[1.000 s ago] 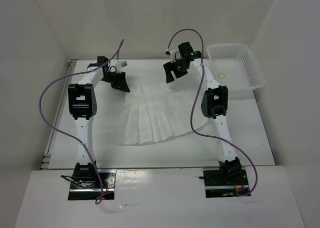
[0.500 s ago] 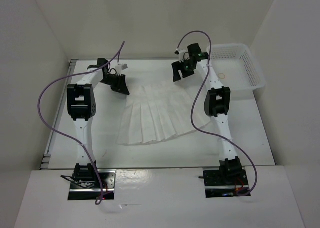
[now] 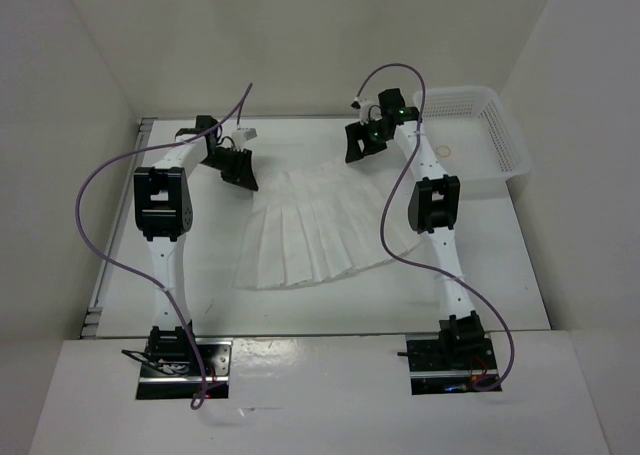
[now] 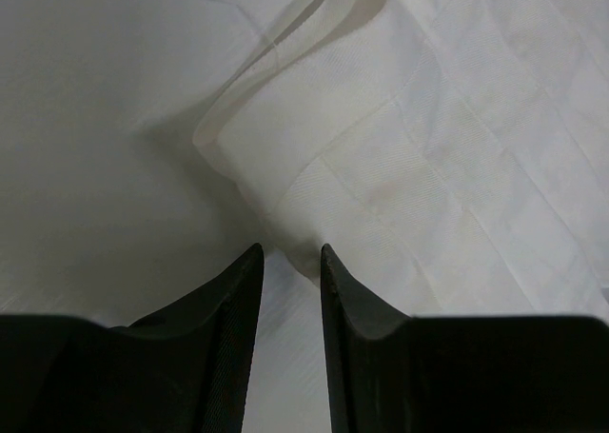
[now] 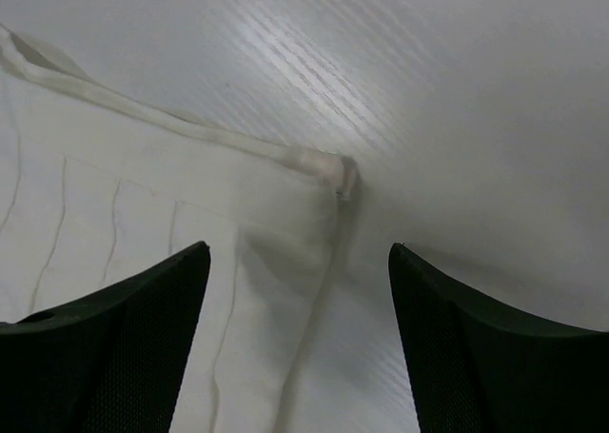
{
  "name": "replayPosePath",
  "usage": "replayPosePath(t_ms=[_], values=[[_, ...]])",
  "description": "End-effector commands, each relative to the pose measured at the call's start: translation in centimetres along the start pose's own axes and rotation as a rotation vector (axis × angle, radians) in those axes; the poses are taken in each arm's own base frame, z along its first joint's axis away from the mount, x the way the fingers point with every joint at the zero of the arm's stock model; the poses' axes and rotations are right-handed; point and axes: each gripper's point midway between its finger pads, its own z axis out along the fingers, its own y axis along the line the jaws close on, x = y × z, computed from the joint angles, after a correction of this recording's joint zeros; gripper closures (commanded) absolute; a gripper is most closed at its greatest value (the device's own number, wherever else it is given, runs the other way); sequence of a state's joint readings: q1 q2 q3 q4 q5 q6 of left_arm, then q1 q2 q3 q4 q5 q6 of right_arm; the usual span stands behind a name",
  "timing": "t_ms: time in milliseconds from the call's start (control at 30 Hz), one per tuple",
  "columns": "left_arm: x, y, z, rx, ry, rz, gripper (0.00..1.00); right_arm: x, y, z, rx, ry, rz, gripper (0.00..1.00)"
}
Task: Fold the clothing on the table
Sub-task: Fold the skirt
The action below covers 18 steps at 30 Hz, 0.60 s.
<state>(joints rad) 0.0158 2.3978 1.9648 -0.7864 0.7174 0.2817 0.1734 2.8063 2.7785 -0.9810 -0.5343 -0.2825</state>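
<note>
Your left end effector (image 4: 288,250) (barely apart) and wide-apart right end effector (image 5: 300,252) may pinch only one thin skirt (image 3: 310,230) layer.

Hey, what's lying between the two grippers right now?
The narrow waist edge of the clothing, one corner by the left gripper, the other by the right gripper. The top view shows it best.

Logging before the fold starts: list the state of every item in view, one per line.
clothing: spread flat on the table, unfolded, pleats fanned toward the arms.
left end effector: jaws narrowly apart, at the waistband's left corner, nothing between them.
right end effector: jaws wide apart, over the waistband's right corner, holding nothing.
basket: upright, at the table's far right.
</note>
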Motion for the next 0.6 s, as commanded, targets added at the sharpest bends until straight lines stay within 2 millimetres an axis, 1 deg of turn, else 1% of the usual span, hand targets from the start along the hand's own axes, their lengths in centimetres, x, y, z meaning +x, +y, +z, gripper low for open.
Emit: replayPosePath(t_ms=[0,33,67,100,167,200,233,300,333,367,433,467,533,567], values=[[0.4,-0.6,-0.8,-0.02,0.027,0.037,0.62,0.0,2.7,2.0,-0.066,0.005,-0.032,0.2],[0.4,-0.6,-0.8,-0.02,0.027,0.037,0.62,-0.1,3.3,2.3,-0.073,0.009,-0.04,0.2],[0.4,-0.6,-0.8,-0.02,0.027,0.037,0.62,0.1,3.2,2.5,-0.073,0.009,-0.04,0.2],[0.5,-0.5,-0.9,-0.028,0.031,0.037,0.62,0.5,3.7,3.2,-0.09,0.018,-0.041,0.2],[0.5,-0.5,-0.9,-0.028,0.031,0.037,0.62,0.1,3.7,3.0,-0.088,0.009,-0.046,0.21],[0.5,-0.8,-0.6,-0.024,0.035,0.053,0.62,0.5,3.8,3.4,-0.1,0.016,-0.041,0.23],[0.5,-0.8,-0.6,-0.023,0.035,0.053,0.62,0.7,4.5,3.6,-0.116,0.024,-0.042,0.26],[0.5,-0.8,-0.6,-0.023,0.035,0.053,0.62,0.8,4.5,3.8,-0.117,0.025,-0.033,0.3],[0.5,-0.8,-0.6,-0.023,0.035,0.053,0.62,0.8,4.5,3.8,-0.117,0.025,-0.033,0.33],[0.5,-0.8,-0.6,-0.023,0.035,0.053,0.62,0.8,4.5,3.8,-0.117,0.025,-0.033,0.39],[0.9,-0.7,-0.5,-0.029,0.046,0.046,0.62,0.8,4.5,3.8,-0.117,0.025,-0.033,0.44],[0.9,-0.7,-0.5,-0.029,0.046,0.046,0.62,0.8,4.5,3.8,-0.117,0.025,-0.033,0.5],[1.1,-0.6,-0.3,-0.029,0.047,0.045,0.63,0.8,4.5,3.8,-0.117,0.025,-0.033,0.58],[1.2,-0.4,-0.3,-0.037,0.051,0.045,0.63,0.8,4.5,3.8,-0.117,0.025,-0.033,0.67]])
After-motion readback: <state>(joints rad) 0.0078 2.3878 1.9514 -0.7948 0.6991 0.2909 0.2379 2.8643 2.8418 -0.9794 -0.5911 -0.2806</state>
